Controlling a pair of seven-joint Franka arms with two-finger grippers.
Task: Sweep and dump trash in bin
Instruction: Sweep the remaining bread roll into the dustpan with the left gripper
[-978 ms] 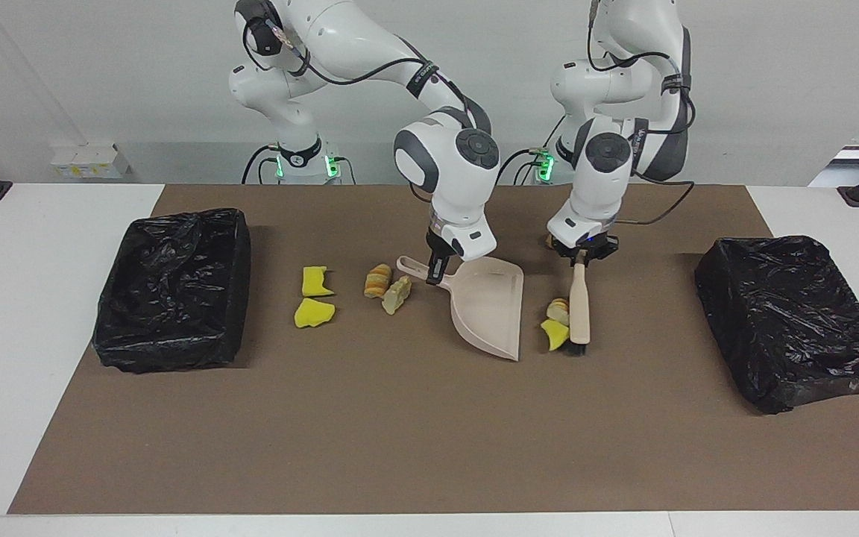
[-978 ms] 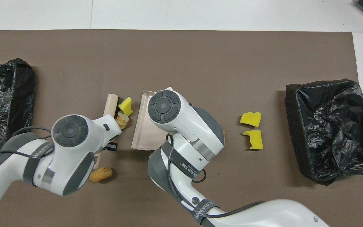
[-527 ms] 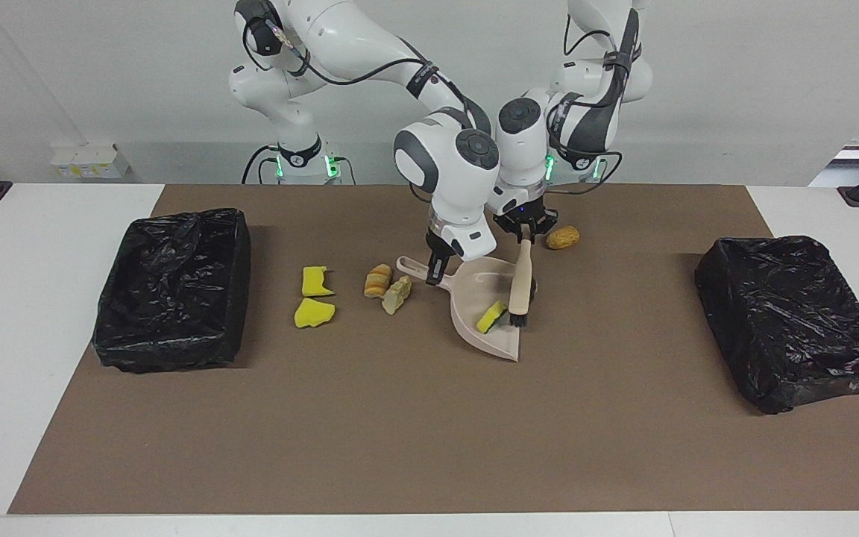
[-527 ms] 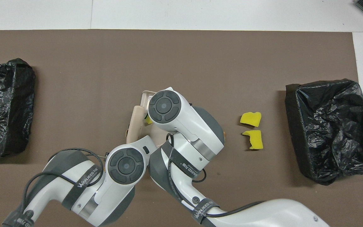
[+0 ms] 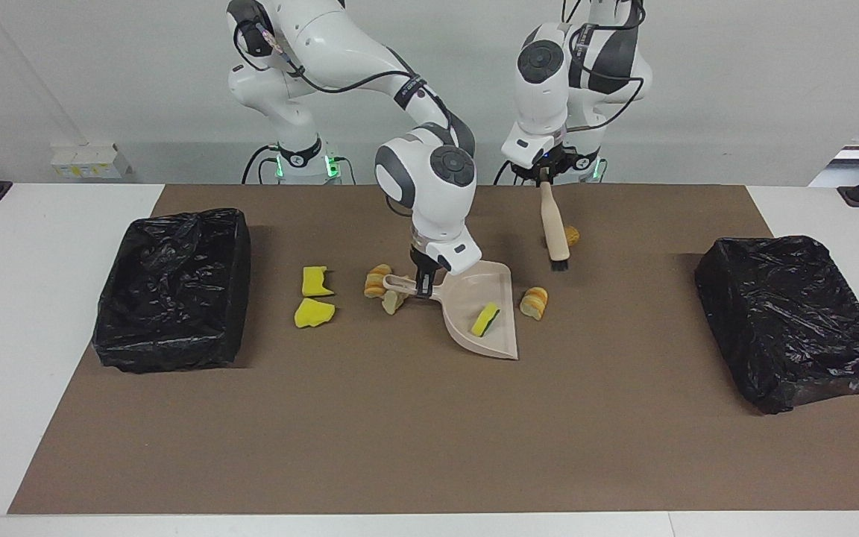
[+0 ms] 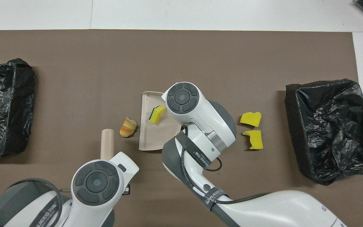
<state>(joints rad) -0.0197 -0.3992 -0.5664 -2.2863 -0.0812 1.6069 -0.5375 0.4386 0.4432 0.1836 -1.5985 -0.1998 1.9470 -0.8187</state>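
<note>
Right gripper (image 5: 423, 287) clamped on the handle of the dustpan (image 5: 483, 313), whose pan is tilted, its handle end held up off the brown mat (image 5: 414, 432) near the middle of the table; in the overhead view the arm's wrist hides this gripper. Reading across the facing view: a bin (image 5: 172, 287) lined with black plastic stands at the right arm's end of the table. Beside it, toward the middle, lie two yellow sponge pieces (image 5: 314, 282) (image 5: 314, 313), one just nearer the robots than the other, close together. Next come two bread lumps (image 5: 377, 280) (image 5: 392, 300), partly hidden by the dustpan handle. Inside the pan rests one green-backed sponge (image 5: 485, 319), also seen in the overhead view (image 6: 157, 113). Just beside the pan's open edge, toward the left arm's end, lies a striped bread lump (image 5: 534, 302) on the mat, outside the pan. Left gripper (image 5: 545, 177), closed on the top of the brush (image 5: 553, 227), hangs raised over the mat near the robots' edge; the brush points down with its dark bristles clear of the pan. A tan lump (image 5: 571, 236) lies on the mat, partly hidden by the brush handle. A second black-lined bin (image 5: 791, 321) stands at the left arm's end of the table.
</note>
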